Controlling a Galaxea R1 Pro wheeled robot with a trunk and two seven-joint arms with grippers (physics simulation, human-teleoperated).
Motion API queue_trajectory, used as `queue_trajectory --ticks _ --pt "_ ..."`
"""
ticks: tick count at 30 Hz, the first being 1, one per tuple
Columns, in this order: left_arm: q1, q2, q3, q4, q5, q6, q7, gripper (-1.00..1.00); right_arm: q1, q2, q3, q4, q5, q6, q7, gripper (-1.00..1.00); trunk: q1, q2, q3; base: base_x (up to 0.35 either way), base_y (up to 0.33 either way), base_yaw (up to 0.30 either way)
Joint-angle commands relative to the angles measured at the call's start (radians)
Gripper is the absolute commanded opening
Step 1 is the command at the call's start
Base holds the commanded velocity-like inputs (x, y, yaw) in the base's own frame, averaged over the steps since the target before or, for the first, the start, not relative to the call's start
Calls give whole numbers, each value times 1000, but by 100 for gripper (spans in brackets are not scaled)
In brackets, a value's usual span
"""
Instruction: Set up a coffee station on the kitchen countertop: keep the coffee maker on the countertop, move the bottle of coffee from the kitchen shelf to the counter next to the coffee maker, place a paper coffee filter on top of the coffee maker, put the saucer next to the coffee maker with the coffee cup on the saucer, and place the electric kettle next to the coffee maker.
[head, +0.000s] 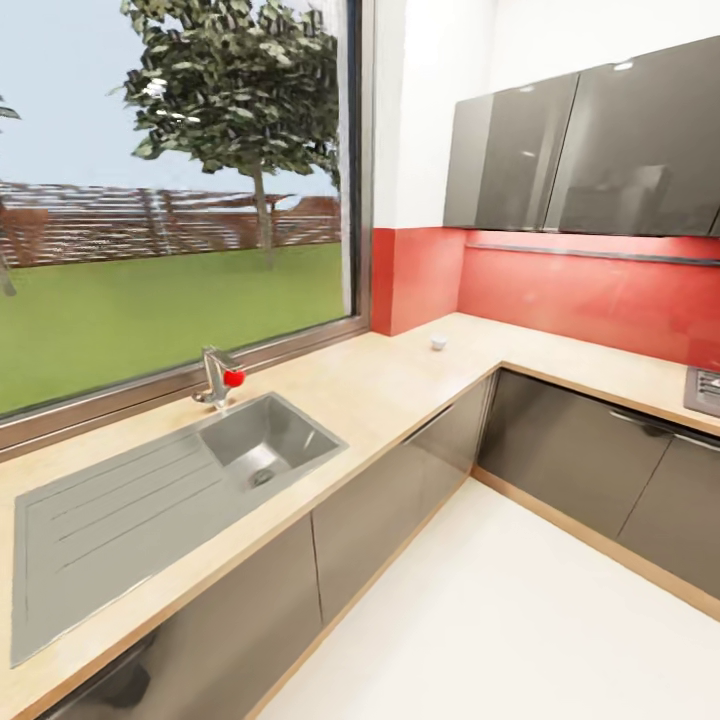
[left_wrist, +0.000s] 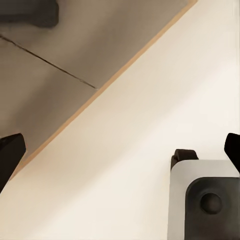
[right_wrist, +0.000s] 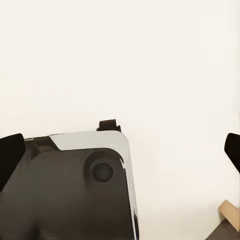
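Mostly an L-shaped kitchen corner from the head view; wooden countertop (head: 400, 375) runs from 8 o'clock up to the corner near centre, then off toward 3 o'clock; grey sink (head: 262, 440) with drainboard set into it at about 8 o'clock, faucet (head: 217, 375) with a red knob just behind the basin; big window (head: 170, 200) at 10 o'clock, tree and lawn outside; red backsplash (head: 590, 290) at 2 o'clock under dark wall cabinets (head: 590, 145); dark base cabinets (head: 400, 490) below the counter; pale floor (head: 500, 620) at 5 o'clock. Small white object (head: 438, 343) sits on the counter near the corner, too small to identify; grey edge of something (head: 705, 390) on the counter at 3 o'clock, cut off by the frame. Coffee maker, kettle, cup, saucer, filter, bottle: can't pick out any of them.

Left gripper (left_wrist: 122, 152): dark fingertips (left_wrist: 10, 152) at opposite edges of the wrist view, spread wide, nothing between; below it floor, cabinet front and the robot base (left_wrist: 205, 200). Right gripper (right_wrist: 122, 150): fingertips (right_wrist: 10, 155) likewise far apart, holding nothing; pale floor and robot base (right_wrist: 75, 190) beneath.
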Motion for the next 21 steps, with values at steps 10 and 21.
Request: queue_trajectory --ticks 10,21 --pt "-1 0 9 0 -8 -4 -5 100 -1 0 -4 1 -8 -4 1 100 1 -2 -2 281 -166 -63" --pt "-1 0 9 0 -8 -3 -5 100 -1 0 -4 1 -8 -4 1 100 1 -2 -2 281 -166 -287"
